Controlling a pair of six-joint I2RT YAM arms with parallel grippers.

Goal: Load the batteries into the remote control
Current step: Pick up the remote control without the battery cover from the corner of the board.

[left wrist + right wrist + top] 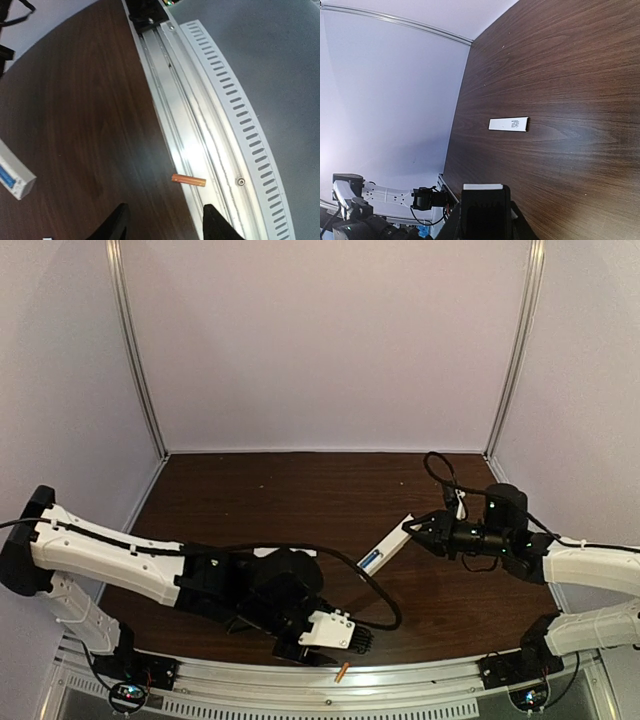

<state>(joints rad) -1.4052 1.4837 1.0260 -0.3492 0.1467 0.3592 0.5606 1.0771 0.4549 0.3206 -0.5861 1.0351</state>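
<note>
1. The left arm [110, 560] reaches in from the left along the near side of the table [300, 490]. Its bulk covers much of the wood in front of it in the top view.
2. A black cable [370, 585] loops out from this arm's wrist and arcs through the air in front of the remote control's lower end.
3. The left gripper [165, 227] hangs low over the table's near edge. Its two fingers [117, 225] are spread apart with nothing between them.
4. The orange battery [188, 180] lies flat just ahead of those fingers, touching neither. It sits where the dark wood meets the metal rail [200, 125], with one end over the rail.
5. Beyond the rail runs a grey slotted strip [240, 125].
6. The remote control [388, 547] stands near the middle of the table, slanting up towards the right. Whether its lower left end rests on the wood cannot be told.
7. The remote's open bay faces up, and the blue battery [369, 561] sits in it near the lower end. The bay's other slot cannot be made out.
8. The right gripper [412, 529] is pinched on the remote's upper, darker end. In the wrist view that end fills the space between the jaws.
9. A thin white cover strip [508, 124] lies flat on the wood, well apart from the remote. It shows clearly only in the right wrist view.
</note>
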